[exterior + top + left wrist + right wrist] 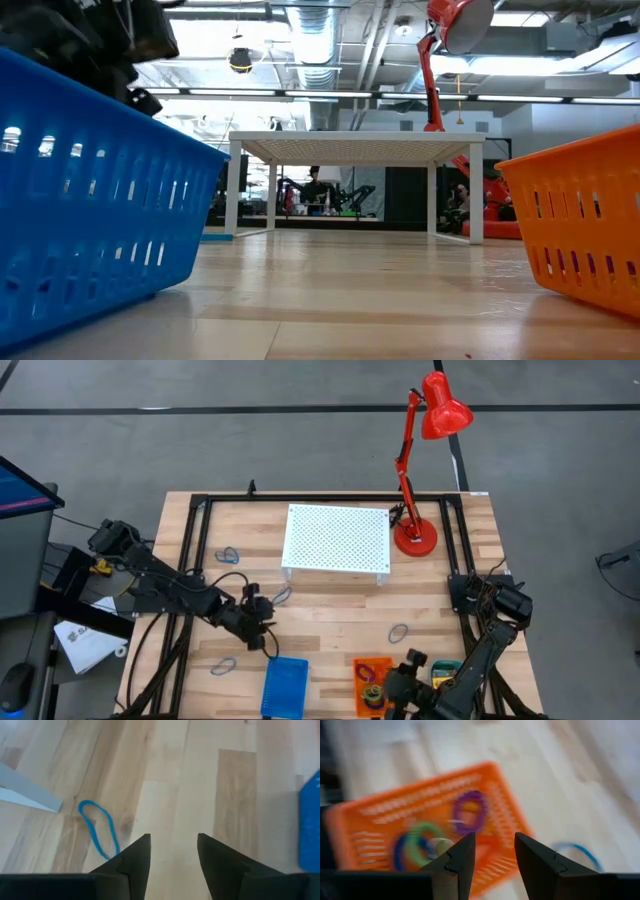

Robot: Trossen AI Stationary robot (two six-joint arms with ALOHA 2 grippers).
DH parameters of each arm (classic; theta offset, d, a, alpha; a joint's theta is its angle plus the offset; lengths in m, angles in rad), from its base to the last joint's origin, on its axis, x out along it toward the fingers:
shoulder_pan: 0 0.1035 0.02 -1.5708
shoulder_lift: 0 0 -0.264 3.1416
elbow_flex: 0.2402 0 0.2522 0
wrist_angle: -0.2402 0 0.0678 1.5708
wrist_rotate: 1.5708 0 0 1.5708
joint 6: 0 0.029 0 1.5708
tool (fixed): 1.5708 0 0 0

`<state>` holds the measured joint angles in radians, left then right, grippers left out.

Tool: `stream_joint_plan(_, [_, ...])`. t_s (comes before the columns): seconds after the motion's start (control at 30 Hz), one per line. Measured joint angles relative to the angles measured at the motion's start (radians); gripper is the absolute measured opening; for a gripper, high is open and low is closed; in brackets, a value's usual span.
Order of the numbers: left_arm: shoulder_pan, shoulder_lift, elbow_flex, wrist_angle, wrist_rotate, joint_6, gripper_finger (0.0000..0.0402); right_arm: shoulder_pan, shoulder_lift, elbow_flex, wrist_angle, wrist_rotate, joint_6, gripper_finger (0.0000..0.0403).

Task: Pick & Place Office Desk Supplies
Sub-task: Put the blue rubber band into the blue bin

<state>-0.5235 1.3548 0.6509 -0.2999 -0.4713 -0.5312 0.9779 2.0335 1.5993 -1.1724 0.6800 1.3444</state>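
Two pincers were on your table at this moment. Your left gripper [262, 632] hung over the bare boards with its fingers parted and nothing between them. One blue loop [98, 827] lay flat just beside its tip, close to a leg of the white perforated stand [337, 539]; the high view shows that same loop [281, 596] just beyond the pincer, toward the stand. A blue basket [285, 686] sat near that gripper, on its side toward the table's front edge, and another blue loop [223, 666] lay beside the basket. A further blue loop [227, 555] rested well apart, past the left arm.

Your right gripper [492, 852] hovered over the orange basket [507, 815], fingers likewise parted and empty. Under it, inside the basket, lay a purple loop [470, 811] and green and blue loops [412, 845], blurred. One more blue loop [575, 851] lay on the boards just outside the basket. That loop sat between the two arms. The red desk lamp [428, 430] stood beside the stand.
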Motion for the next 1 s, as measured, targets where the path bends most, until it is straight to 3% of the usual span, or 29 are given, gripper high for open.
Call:
stream_joint_plan(0.2, [0.009,0.000,-0.020,0.045,0.000,0.001,0.0154,-0.019,0.000,0.000,-0.357,-0.040,0.413,0.0134])
stream_joint_plan(0.3, [0.009,-0.002,-0.020,0.064,0.001,0.002,0.0156,-0.034,-0.001,-0.002,-0.393,-0.067,0.508,0.0134])
stream_joint_plan(0.43, [0.009,-0.017,-0.020,0.094,0.005,0.014,0.0156,-0.092,-0.015,-0.017,-0.396,-0.147,0.494,0.0134])
stream_joint_plan(0.67, [-0.001,-0.067,-0.021,0.149,0.054,0.035,0.0154,-0.212,-0.066,-0.091,-0.383,-0.189,0.264,0.0134])
stream_joint_plan(0.8, [-0.013,-0.102,-0.021,0.150,0.058,0.043,0.0154,-0.257,-0.203,-0.250,-0.288,-0.193,0.199,0.0134])
stream_joint_plan(1.0, [-0.028,-0.150,-0.020,0.161,0.059,0.064,0.0154,-0.266,-0.499,-0.640,0.146,-0.270,0.179,0.0133])
